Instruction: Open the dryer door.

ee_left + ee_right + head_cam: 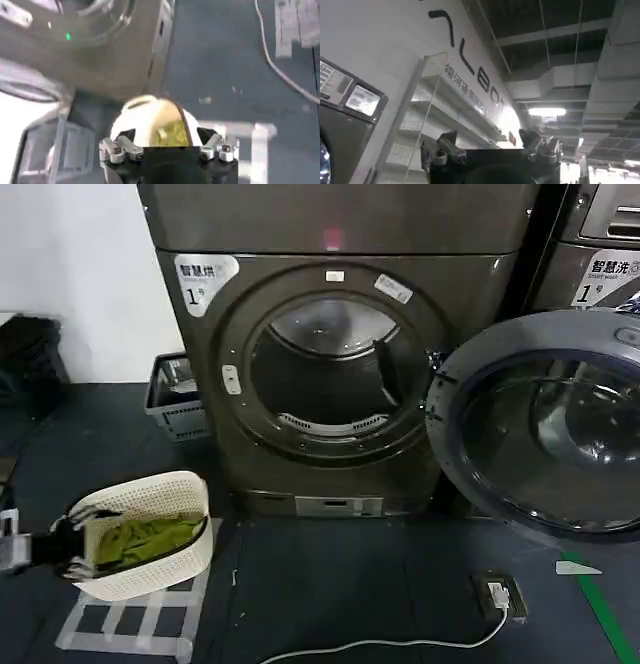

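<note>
- My left gripper (75, 542) was open at the rim of a white perforated plastic basket (170, 559) holding green cloth (140, 539), low on the dark floor (330, 584).
- The large round chrome-ringed dryer door (545, 429) with dark tinted glass stood swung wide open, well off to that gripper's right.
- My right gripper (490, 147) pointed up towards the ceiling, its fingers apart.

white basket (150, 534), perhaps green cloth (140, 540)

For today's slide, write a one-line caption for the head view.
Dryer door swung wide open, drum exposed; left gripper at white basket of green cloth.
</note>
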